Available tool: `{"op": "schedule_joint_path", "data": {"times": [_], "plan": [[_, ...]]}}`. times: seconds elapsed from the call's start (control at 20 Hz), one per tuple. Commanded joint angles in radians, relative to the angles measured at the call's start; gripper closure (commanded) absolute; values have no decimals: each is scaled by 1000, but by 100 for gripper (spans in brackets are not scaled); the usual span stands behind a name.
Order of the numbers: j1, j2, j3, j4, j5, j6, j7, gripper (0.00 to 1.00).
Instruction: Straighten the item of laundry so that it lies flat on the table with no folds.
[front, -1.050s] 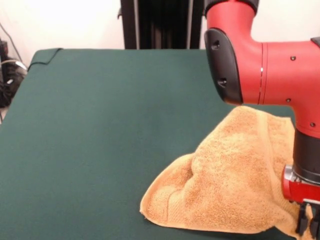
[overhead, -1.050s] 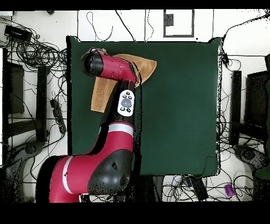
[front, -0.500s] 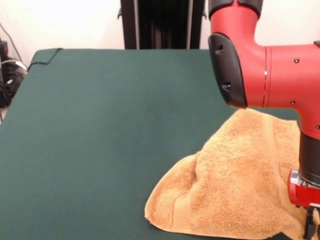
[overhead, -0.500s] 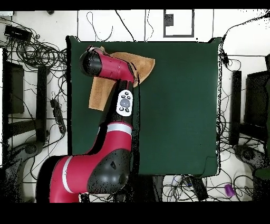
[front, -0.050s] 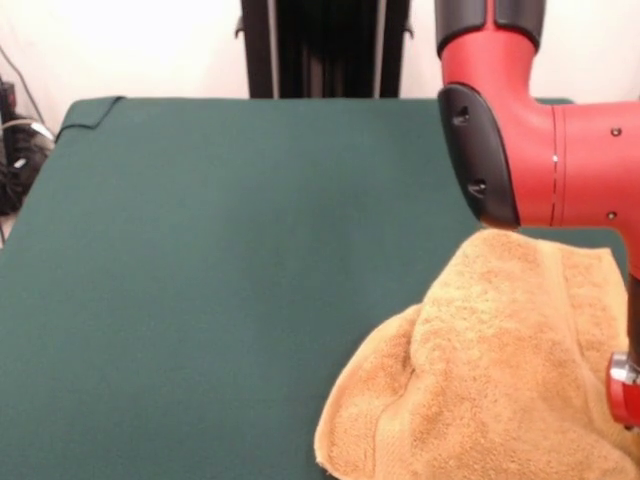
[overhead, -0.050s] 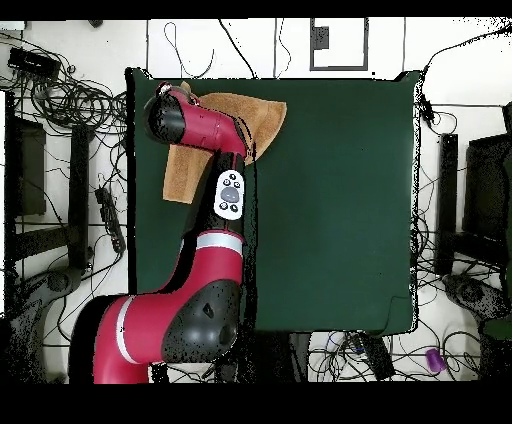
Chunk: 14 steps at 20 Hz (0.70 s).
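From my station the towel (front, -0.050s: 500, 370) sits bunched at the near right corner of the green surface (front, -0.050s: 200, 280) in the front view, humped rather than flat; a deep crease runs down its left side, and a flat woven band shows along the lower left edge; its right and bottom parts run out of the picture, so I cannot tell how the far edges lie. The red arm (front, -0.050s: 540, 150) comes down over the towel's right side, its black-capped elbow hanging above the cloth; only a sliver of the red wrist shows at the right edge, low down, and the fingers themselves are closed and holding the cloth. In the overhead view the towel (overhead, -0.050s: 255, 115) lies at the top left corner of the surface (overhead, -0.050s: 340, 200), partly hidden under the arm (overhead, -0.050s: 195, 122); one tan part pokes out to the right of the arm, and another part hangs below it near the surface's left edge; the rest of the green cloth is bare.
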<state>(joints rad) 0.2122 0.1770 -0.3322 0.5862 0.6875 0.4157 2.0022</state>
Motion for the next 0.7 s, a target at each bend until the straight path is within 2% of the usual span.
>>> {"op": "schedule_joint_path", "data": {"times": [0.05, 0.35, 0.7], "plan": [[70, 154, 31, 35, 71, 13, 406, 100], [78, 185, -1, -1, 120, 9, 426, 100], [79, 192, -12, -10, 127, 12, 435, 100]]}}
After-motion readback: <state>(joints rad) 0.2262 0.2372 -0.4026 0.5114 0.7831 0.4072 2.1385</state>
